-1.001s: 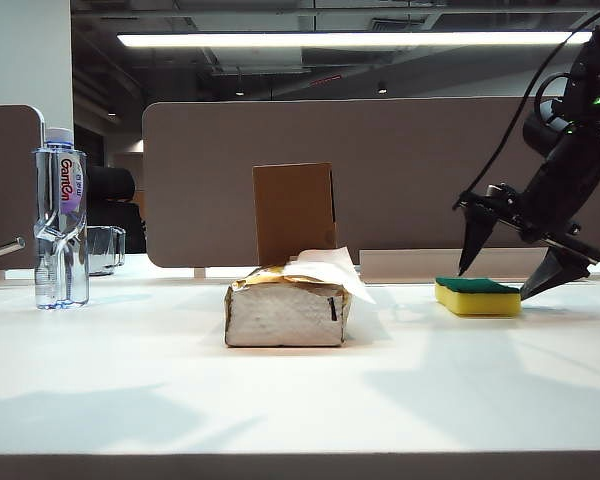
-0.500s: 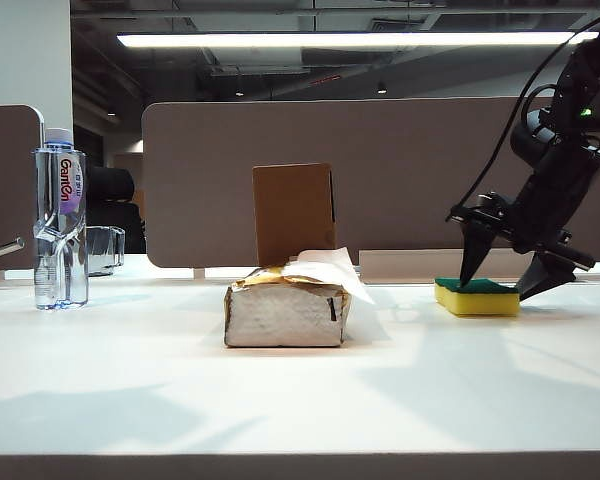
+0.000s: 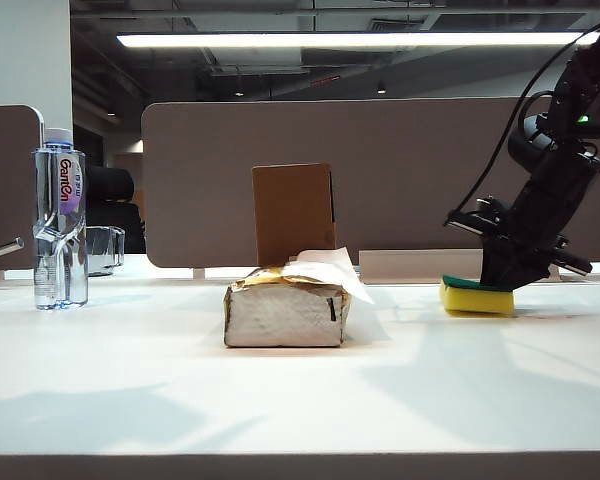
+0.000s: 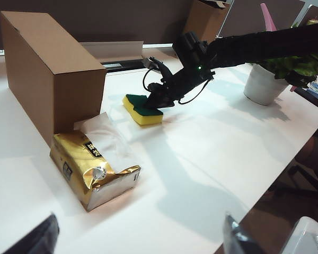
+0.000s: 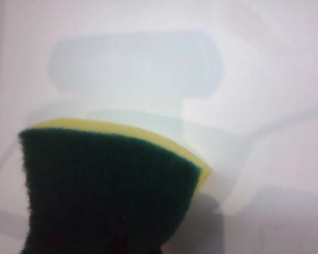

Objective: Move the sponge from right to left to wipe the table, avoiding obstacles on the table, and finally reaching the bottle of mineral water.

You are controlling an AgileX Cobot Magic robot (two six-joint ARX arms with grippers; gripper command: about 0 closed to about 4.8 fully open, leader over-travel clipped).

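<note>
Right gripper (image 3: 498, 282) is clamped on the sponge (image 3: 475, 298); soft, light foam, probably squishes. Left gripper (image 4: 138, 235) hangs wide open, empty.

R gripper (image 3: 502, 282) shut on sponge (image 3: 470, 297), far right of table (image 3: 300, 390), w/ bottle (image 3: 60, 220) far left.

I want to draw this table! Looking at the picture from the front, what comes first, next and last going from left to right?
Water bottle → glass cup → tissue pack → sponge, gripped by the robot's right hand. The cardboard box stands behind the tissue pack, so I left it out.
</note>
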